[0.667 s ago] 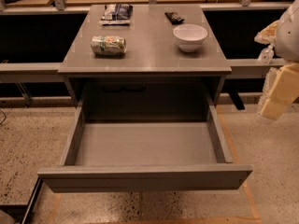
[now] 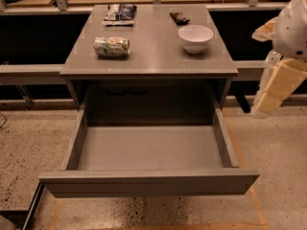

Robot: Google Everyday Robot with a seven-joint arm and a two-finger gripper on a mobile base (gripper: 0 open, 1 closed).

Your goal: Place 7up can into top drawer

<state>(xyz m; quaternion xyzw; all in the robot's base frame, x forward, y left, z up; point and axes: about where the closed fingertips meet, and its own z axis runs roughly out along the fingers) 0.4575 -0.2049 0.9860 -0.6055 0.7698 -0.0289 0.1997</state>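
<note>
Change: gripper [image 2: 265, 104] is shifted slightly toward the cabinet; 7up can [image 2: 111, 47] is unmoved, so pick-up is judged not begun.
Gripper: at 3 o'clock; nothing is touched; open.
Can: laid sideways on cabinet top [image 2: 158, 56], 10 o'clock.
Top drawer [image 2: 148, 150]: pulled open, 6 o'clock.

green-and-white printed cylindrical metal can [image 2: 112, 46]: silver ends | wide shallow grey drawer [image 2: 148, 182]: plain | flat grey worktop [image 2: 153, 59]: plain | round white bowl [image 2: 195, 36]: unpatterned | jaws, right of worktop: cream
</note>
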